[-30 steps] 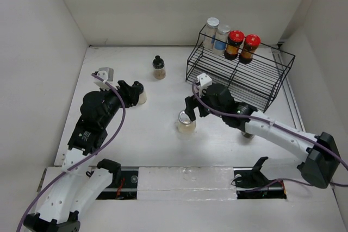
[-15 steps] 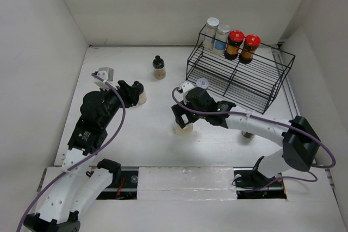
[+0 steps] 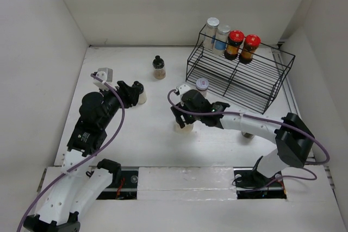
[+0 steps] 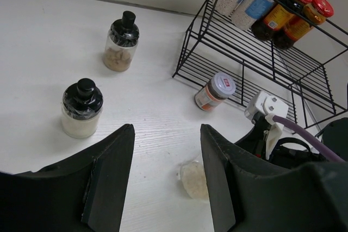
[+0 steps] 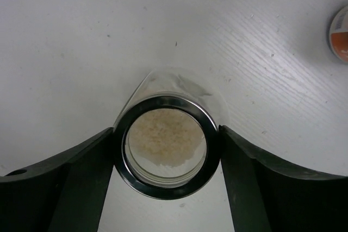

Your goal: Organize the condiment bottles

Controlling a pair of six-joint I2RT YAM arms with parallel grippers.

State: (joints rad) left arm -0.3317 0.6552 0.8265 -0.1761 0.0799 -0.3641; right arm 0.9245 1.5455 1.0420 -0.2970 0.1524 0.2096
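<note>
Four bottles stand in a row on the upper shelf of the wire rack (image 3: 239,77) at the far right. Two silver-capped bottles (image 3: 211,25) are on the left and two red-capped bottles (image 3: 235,39) are beside them, so that shelf looks to be where the rest belong. The others are out on the table (image 3: 152,150).

The right gripper (image 3: 184,120) reaches left of the rack to a clear jar (image 5: 166,148) of pale grains near the middle of the table. In the right wrist view its fingers (image 5: 76,180) press against the silver rim from both sides. They are closed on the jar at its top, a hold that should keep it upright for a lift. Whether the jar has left the table I cannot tell.

A small white-capped jar (image 3: 202,84) with an orange label sits just in front of the rack's lower shelf, near the right arm.

The left gripper (image 4: 166,134) is on the left side of the table, its fingers half open with nothing between them. It is aimed toward a black-capped jar (image 4: 81,110) just ahead of it, probably its next pick. A second black-capped jar (image 3: 159,67) stands farther back, well apart from both arms.
</note>
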